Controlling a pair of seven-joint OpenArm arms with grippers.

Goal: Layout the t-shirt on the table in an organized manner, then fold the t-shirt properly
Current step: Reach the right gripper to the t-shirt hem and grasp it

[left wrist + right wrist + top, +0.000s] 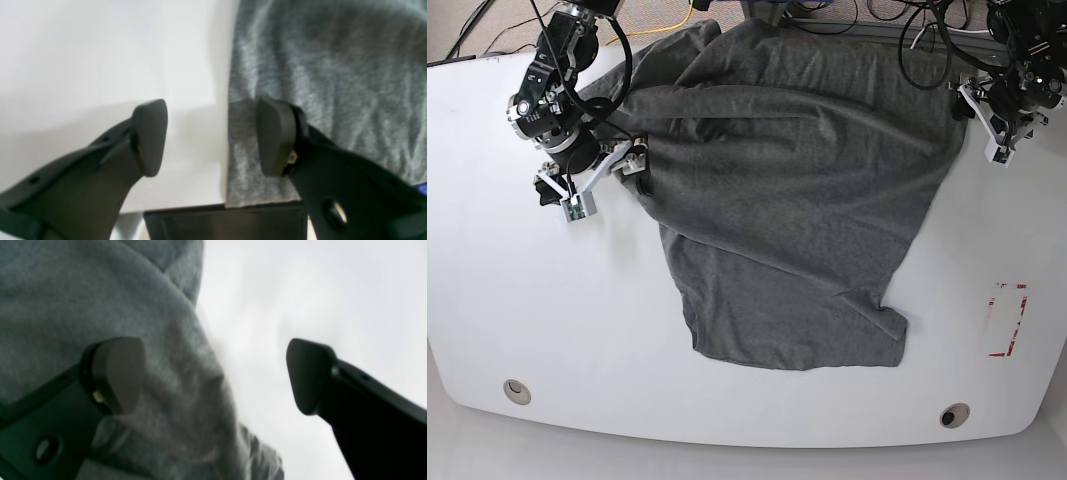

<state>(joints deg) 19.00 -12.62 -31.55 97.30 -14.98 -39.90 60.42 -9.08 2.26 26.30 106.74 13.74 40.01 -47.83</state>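
Both grippers are seen with their jaws spread wide and nothing held between them. Beneath and between the two, the table (747, 400) is spread out as a broad glossy white top, and most of its middle is covered by the t-shirt (797, 220), a heather-grey cloth laid out crumpled, with its far edge bunched toward the back of the table and its near hem lying well short of the table's front edge. The right gripper (592, 185) is placed at one side edge of the cloth, near the back; in its wrist view one fingertip (118, 373) is seen over grey fabric and the other over bare white surface, so that the cloth's edge runs between them. The left gripper (987, 125) is set at the opposite side edge, likewise with one pad (275, 136) over the fabric and the other over the table, close to the table's rim. Nearer the front on the left gripper's side, well apart from the cloth, a red tape mark (1007, 320) is seen. Two round grommet holes (954, 414) are set near the front edge.
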